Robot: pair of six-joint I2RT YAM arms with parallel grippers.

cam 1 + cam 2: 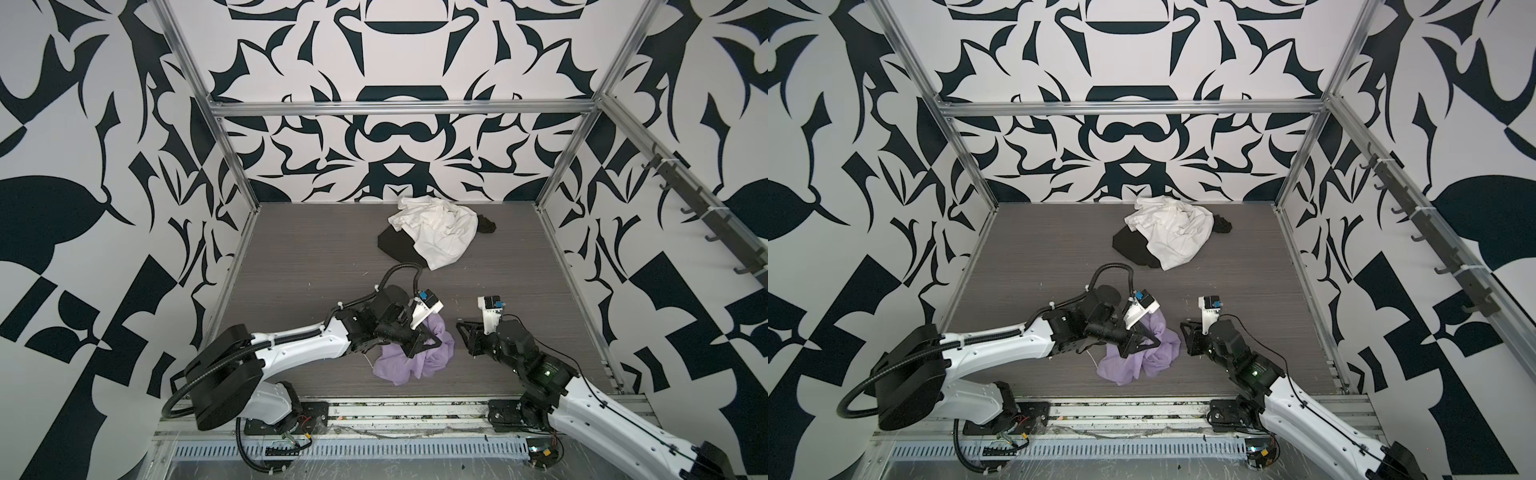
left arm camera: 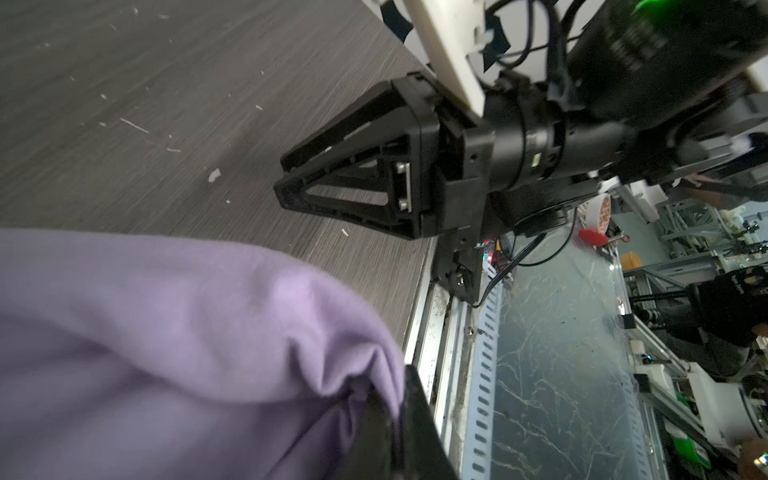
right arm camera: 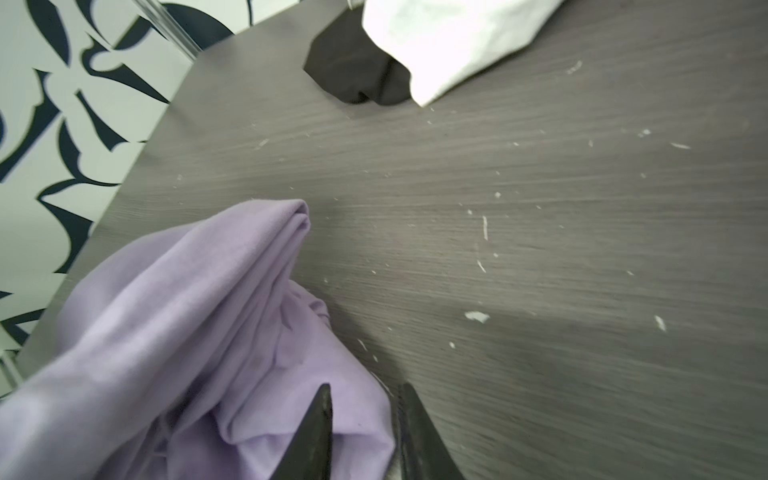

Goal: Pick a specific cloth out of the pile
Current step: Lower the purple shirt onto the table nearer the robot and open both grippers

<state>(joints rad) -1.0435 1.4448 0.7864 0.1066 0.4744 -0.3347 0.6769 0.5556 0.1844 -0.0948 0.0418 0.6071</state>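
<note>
Lavender cloth (image 1: pixel 409 363) lies crumpled on the table (image 1: pixel 311 257) under our left pincer (image 1: pixel 434 343), which is pressed together on a gathered fold of it. Our right pincer (image 1: pixel 462 328) hangs just beside the cloth's edge, jaws a little apart, pinching nothing. Well beyond both pincers we see the pile (image 1: pixel 432 249), with a white garment (image 1: pixel 444 224) lying over a black garment (image 1: pixel 395 247).

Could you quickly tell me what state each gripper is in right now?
Left gripper: closed, pinching the lavender cloth.
Right gripper: slightly open, holding nothing.
</note>
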